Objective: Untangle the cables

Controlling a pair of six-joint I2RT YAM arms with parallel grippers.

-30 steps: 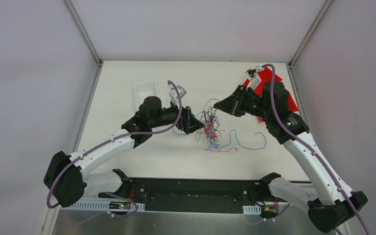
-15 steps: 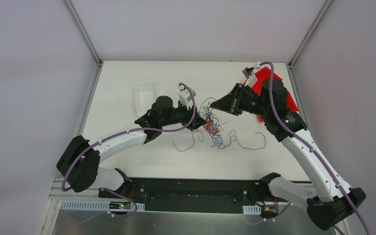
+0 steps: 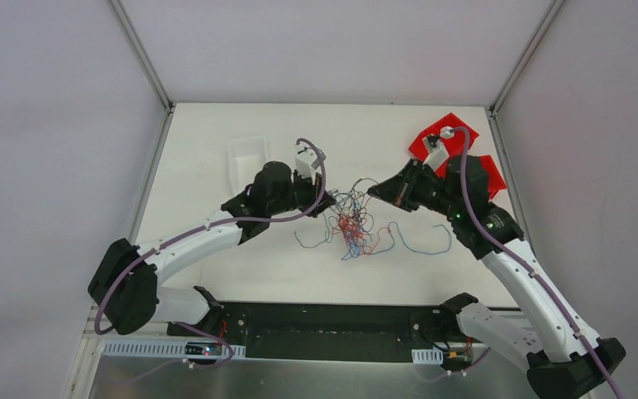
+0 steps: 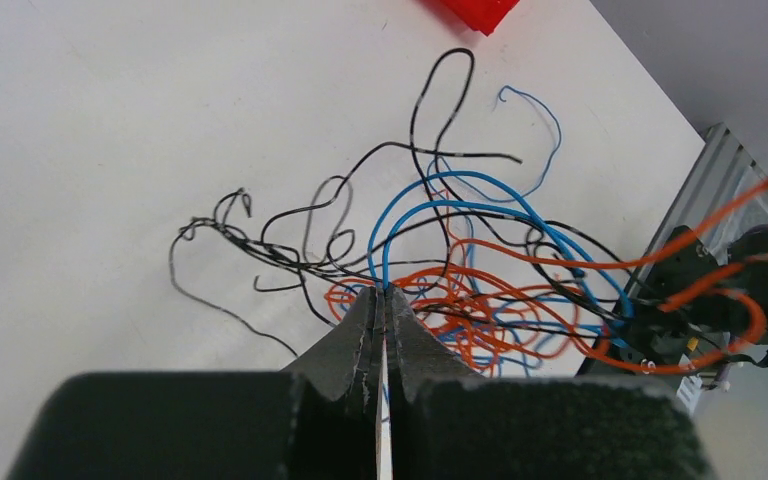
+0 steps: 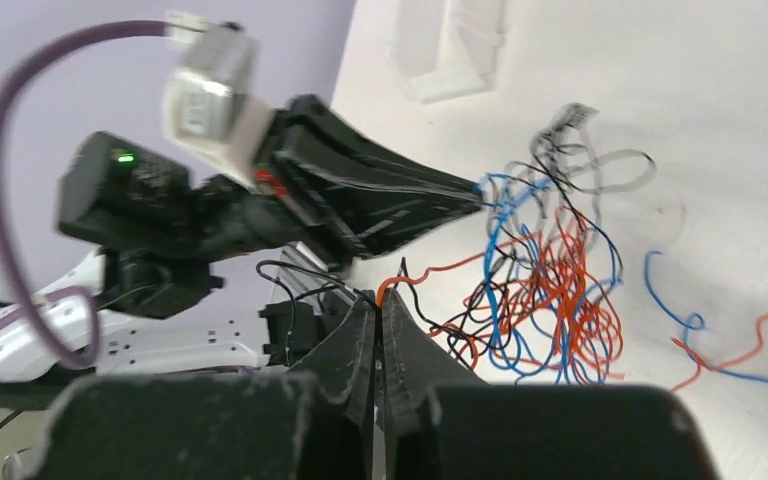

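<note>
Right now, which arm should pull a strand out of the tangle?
Left, probably. The left end effector is shut on thin blue wires at the edge of the tangled bunch of thin coloured wires; the right end effector, shut on a thin orange wire, can anchor.

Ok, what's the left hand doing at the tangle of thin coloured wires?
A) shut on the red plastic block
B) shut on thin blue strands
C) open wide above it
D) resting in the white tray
B: in the left wrist view the left hand is shut, thin blue wire strands running into its tips at the edge of the tangle of thin wires.
</note>
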